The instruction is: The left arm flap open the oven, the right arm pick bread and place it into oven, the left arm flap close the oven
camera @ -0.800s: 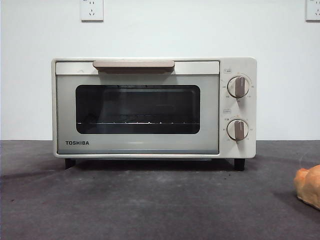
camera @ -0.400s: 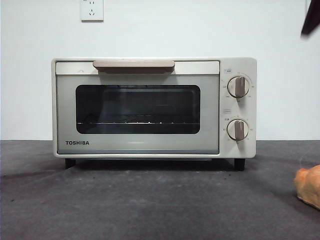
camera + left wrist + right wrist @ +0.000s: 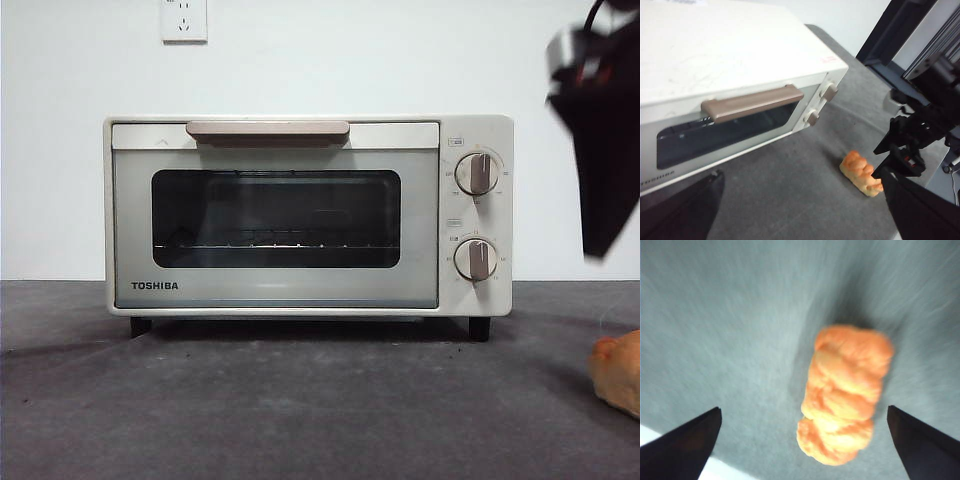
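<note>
The cream-white oven [image 3: 300, 215] stands mid-table with its door shut and its beige handle [image 3: 267, 130] at the top; the left wrist view shows the oven [image 3: 730, 60] from above. At the far right the orange-brown bread [image 3: 620, 370] lies on the dark table. My right gripper [image 3: 600, 245] hangs above it, apart from it. In the right wrist view the bread [image 3: 845, 392] lies below the open right gripper [image 3: 803, 409], between its wide-apart jaws. My left gripper [image 3: 801, 174] is open and empty, in front of the oven door. Its view also shows the bread [image 3: 861, 172] and the right arm [image 3: 920, 130].
Two round knobs [image 3: 476, 173] sit on the oven's right panel. A white wall with a socket [image 3: 184, 20] rises behind. The dark grey table [image 3: 300, 410] stretches in front of the oven.
The right arm has come down from the top right corner of the front view and now hangs over the bread. Oven and bread have not moved.
</note>
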